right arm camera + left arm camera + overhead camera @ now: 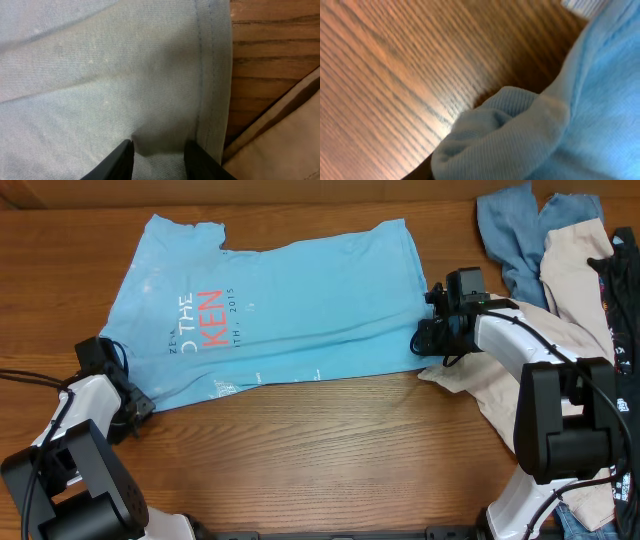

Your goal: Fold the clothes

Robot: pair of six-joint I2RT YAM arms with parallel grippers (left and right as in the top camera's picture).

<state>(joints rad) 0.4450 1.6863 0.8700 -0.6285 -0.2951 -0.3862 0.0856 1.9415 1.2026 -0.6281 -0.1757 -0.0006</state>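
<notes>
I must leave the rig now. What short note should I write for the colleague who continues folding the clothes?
Left end effector: at the near left corner of the light sky-blue short-sleeved cotton T-shirt; grip unclear.
Right end effector: part open at the T-shirt's hem, near right corner.
The T-shirt lies partly folded, print up, on the wooden table. A beige garment, a dusty blue garment and a black garment lie heaped at the right.
Done: T-shirt laid out.
Left: the remaining folds, then the heap.

Bright even light, soft shadows, T-shirt point(520, 135) blurred close-up
</notes>
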